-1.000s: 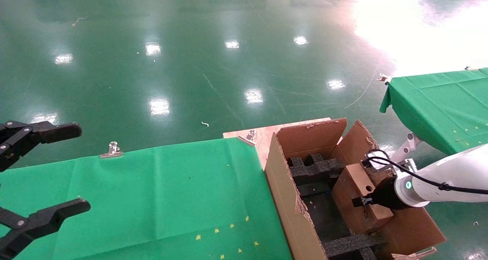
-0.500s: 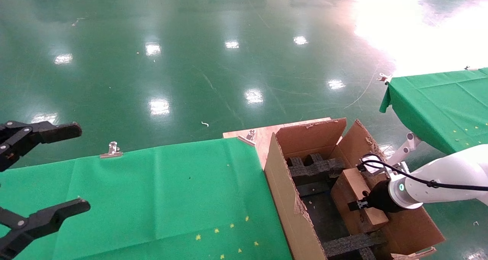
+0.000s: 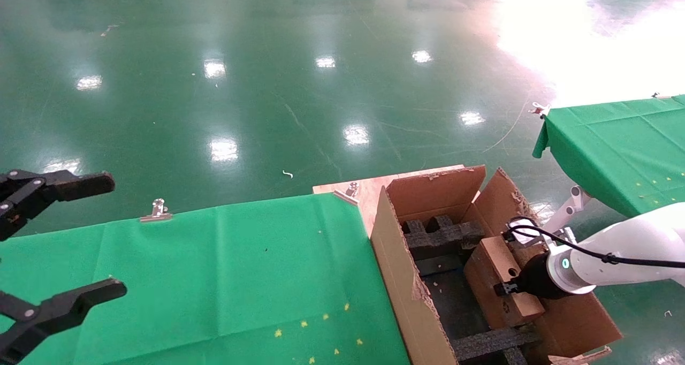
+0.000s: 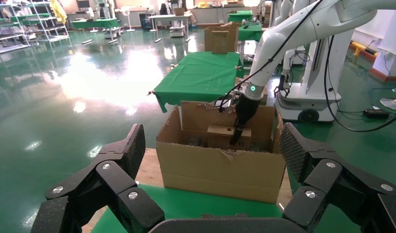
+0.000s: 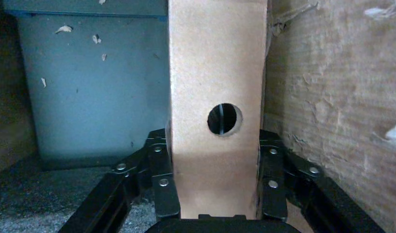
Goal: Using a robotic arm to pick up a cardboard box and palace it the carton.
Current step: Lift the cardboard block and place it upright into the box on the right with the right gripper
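Glossy green factory floor fills the background, with a green-covered worktop [image 3: 225, 268] at the front. Inside the carton [image 3: 398, 279], at about 4 o'clock in the head view, the right pincer [image 3: 505, 288] on the white robotic arm [image 3: 626, 250] is opening to let go of the box [image 3: 495, 268], one black finger beside each long side. Over the last second the arm has sunk slightly, carrying the box lower between the black foam inserts [image 3: 441, 236]. That suggests the placing step is nearly done, with release now under way; whether the box already rests on the carton floor cannot be told.

From the pincer, the box runs straight ahead at 12 o'clock, its round hole [image 5: 224, 119] just past the fingertips. The carton wall sits just beside it at 3 o'clock, and the carton's dark interior lies at 9 o'clock.

Far off at 9 o'clock in the head view, the left pincer [image 3: 67, 242] hangs idle over the worktop's edge, its fingers spread wide apart.
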